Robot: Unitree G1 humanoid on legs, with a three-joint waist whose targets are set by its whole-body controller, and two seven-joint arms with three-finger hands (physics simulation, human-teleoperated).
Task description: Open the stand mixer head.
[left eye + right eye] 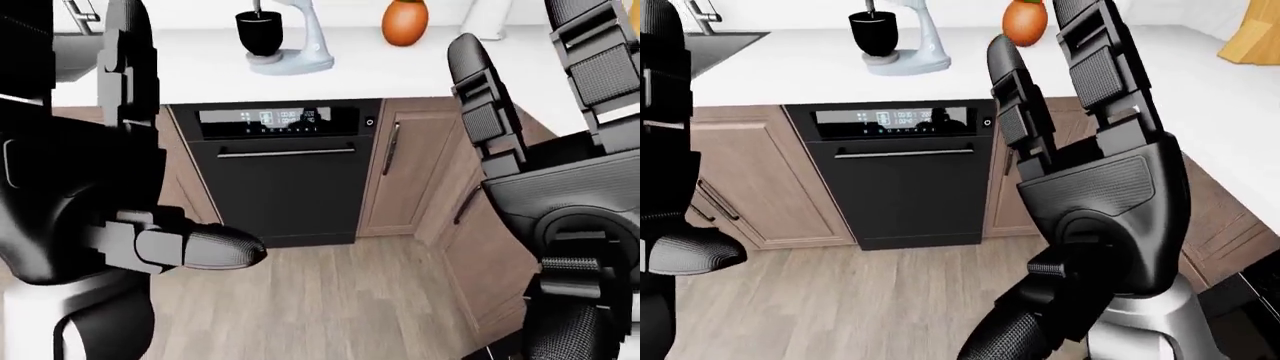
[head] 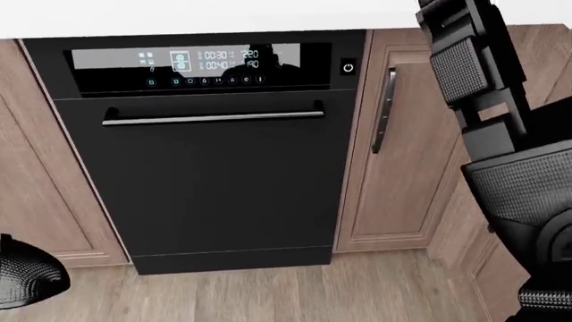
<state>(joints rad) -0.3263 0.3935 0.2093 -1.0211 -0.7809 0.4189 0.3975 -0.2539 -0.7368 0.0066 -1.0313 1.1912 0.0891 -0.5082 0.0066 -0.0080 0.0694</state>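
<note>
The right hand (image 1: 1090, 172), fingers spread and empty (left hand (image 1: 130, 232) too), fills the centre while the stand mixer (image 1: 285, 41) sits untouched at upper left, so the approach likely remains.

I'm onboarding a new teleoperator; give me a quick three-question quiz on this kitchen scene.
1. True or false: the right hand is gripping the stand mixer.
2. What appliance sits under the counter below the mixer?
A. Oven
B. Dishwasher
C. Fridge
3. What colour is the mixer's bowl?

Key: 1 false, the open hand is apart from it; 2 B; 3 black.
</note>
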